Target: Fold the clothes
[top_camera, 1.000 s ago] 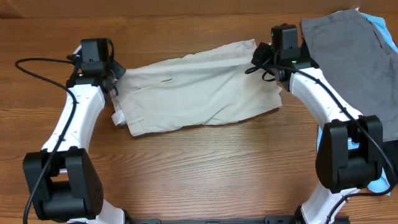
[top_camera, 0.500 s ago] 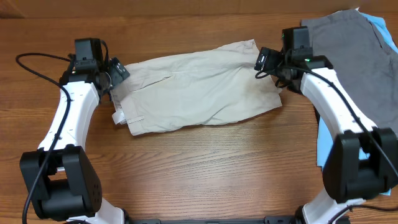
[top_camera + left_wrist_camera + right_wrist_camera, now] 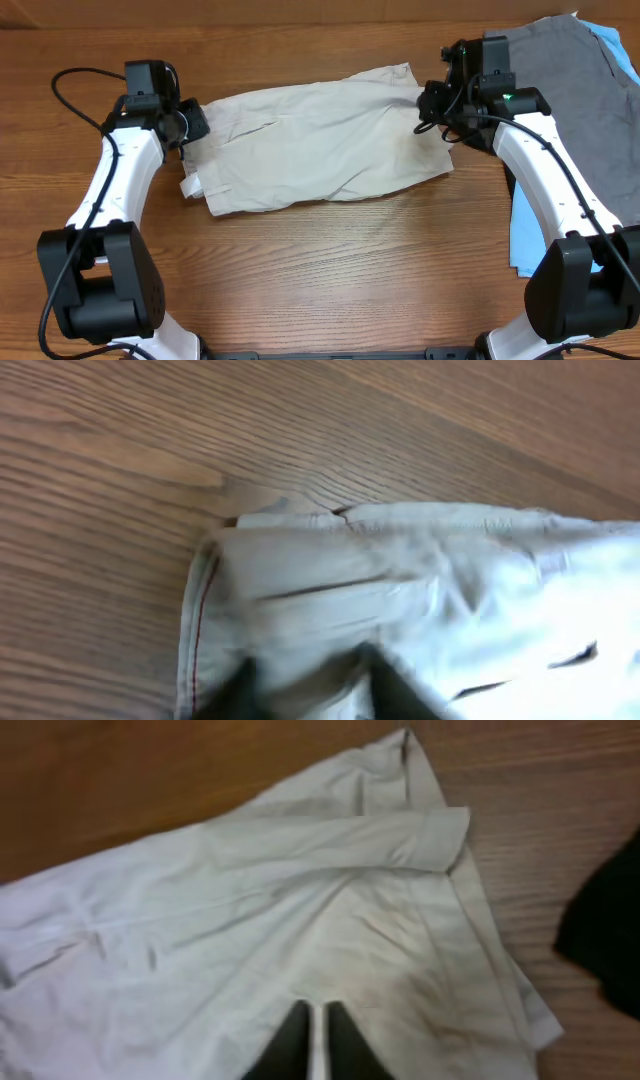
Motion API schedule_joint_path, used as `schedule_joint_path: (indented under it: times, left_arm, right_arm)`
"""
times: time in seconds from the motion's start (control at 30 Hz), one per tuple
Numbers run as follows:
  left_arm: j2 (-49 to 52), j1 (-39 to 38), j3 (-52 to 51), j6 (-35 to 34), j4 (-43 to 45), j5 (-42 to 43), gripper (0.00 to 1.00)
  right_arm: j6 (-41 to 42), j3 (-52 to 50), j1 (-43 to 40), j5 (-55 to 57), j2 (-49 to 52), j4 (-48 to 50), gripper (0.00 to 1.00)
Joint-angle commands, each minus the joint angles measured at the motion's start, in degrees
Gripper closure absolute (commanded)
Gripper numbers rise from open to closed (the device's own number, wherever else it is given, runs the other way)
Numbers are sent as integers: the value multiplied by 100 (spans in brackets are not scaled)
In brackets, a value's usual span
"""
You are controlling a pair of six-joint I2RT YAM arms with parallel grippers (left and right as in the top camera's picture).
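One wooden table (image 3: 320,270) is seen. One pair of beige shorts (image 3: 320,140) is spread at its middle; one grey garment (image 3: 560,70) is laid over one blue garment (image 3: 522,240) at the right edge, both cut off. Of two grippers, the right gripper (image 3: 432,100) is hovering over the shorts' leg end, and the left gripper (image 3: 190,125) is at the waistband, too blurred for its grip to be told.

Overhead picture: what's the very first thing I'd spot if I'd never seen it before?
Probably the crumpled beige shorts, spread across the middle of the wooden table. Next you'd notice the left claw at one end of them and the right claw hovering over the other end. Off in the far right corner, a grey garment lies on top of a light-blue garment.
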Motion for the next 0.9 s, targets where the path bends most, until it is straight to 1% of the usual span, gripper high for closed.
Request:
schedule_joint_path:
  times: [0.0, 0.17, 0.2, 0.27, 0.33, 0.37, 0.4, 0.43, 0.47, 0.5, 0.53, 0.57, 0.63, 0.7, 0.73, 0.77, 0.8, 0.83, 0.87]
  left_arm:
    - [39, -146, 140, 251, -52, 216, 96]
    - [-225, -431, 289, 402, -339, 2, 96]
    - [-256, -494, 350, 402, -442, -205, 96]
    - [-256, -608, 507, 396, -743, -1040, 96]
    - [-256, -612, 511, 256, -833, -1735, 95]
    - [-256, -595, 511, 168, -859, -2041, 87]
    - [-254, -564, 509, 129, -863, -2245, 77]
    - [-245, -485, 509, 120, -824, -2487, 37]
    - [-245, -452, 509, 122, -763, -2533, 22]
    - [-245, -415, 511, 122, -691, -2557, 11]
    - [-245, -393, 511, 125, -625, -2559, 4]
    - [-247, -365, 529, 120, -568, -2544, 0]
    - [-249, -350, 745, 127, -763, -2277, 0]
    - [-249, -356, 1176, 125, -1239, -1991, 5]
    - [-249, -393, 1637, 127, -1685, -1593, 17]
    - [-249, -422, 1853, 181, -1851, -1338, 29]
    - [-249, -455, 2039, 350, -1963, -1051, 47]
    - [-249, -501, 2197, 553, -2020, -745, 70]
    - [-249, -538, 2262, 649, -2013, -566, 88]
  right_arm:
    - [-37, 109, 129, -245, -35, 170, 96]
    - [-39, 109, 361, -245, 214, 308, 96]
    - [-39, 109, 400, -245, 293, 334, 96]
    - [-35, 109, 433, -245, 424, 426, 96]
    - [-35, 109, 433, -245, 494, 483, 96]
    - [-35, 109, 433, -247, 535, 501, 96]
    - [-37, 109, 433, -247, 544, 503, 96]
    - [-37, 109, 433, -245, 566, 503, 96]
    - [-39, 109, 433, -245, 566, 503, 96]
    - [-39, 109, 433, -245, 566, 509, 96]
    - [-37, 109, 433, -245, 566, 525, 96]
    - [-37, 109, 433, -245, 566, 527, 96]
    - [-37, 109, 433, -245, 566, 505, 96]
    - [-39, 109, 433, -245, 566, 450, 96]
    - [-39, 109, 433, -245, 566, 400, 96]
    - [-39, 109, 433, -245, 566, 369, 96]
    - [-39, 109, 433, -245, 566, 361, 96]
    - [-37, 109, 433, -247, 566, 356, 96]
    - [-37, 109, 433, -247, 566, 358, 96]
